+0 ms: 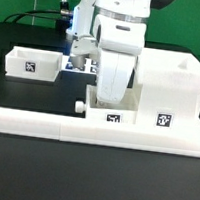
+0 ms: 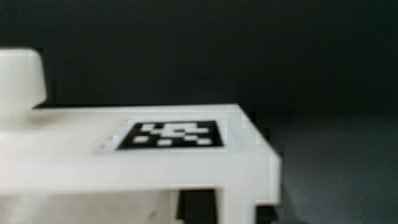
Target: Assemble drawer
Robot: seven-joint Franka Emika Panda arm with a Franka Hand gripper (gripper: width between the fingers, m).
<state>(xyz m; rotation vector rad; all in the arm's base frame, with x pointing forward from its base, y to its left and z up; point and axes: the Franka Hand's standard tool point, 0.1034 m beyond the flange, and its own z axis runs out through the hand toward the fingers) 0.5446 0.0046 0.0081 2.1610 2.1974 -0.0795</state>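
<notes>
A small white tray (image 1: 115, 107) with a knob (image 1: 79, 107) and a square tag stands at the front, next to the large casing (image 1: 169, 91) on the exterior view's right. My gripper (image 1: 113, 88) is down on this tray, and its fingers are hidden behind the wrist body there. In the wrist view the tray's tagged face (image 2: 178, 135) fills the lower half of the picture. My gripper (image 2: 235, 208) has two dark fingertips (image 2: 199, 205) standing close on either side of the tray's thin wall. A second tagged tray (image 1: 31, 65) lies at the exterior view's left.
The long white border wall (image 1: 94, 133) runs along the front, right before the tray and casing. The table surface is black (image 1: 74, 85). Cables and dark equipment stand behind the arm.
</notes>
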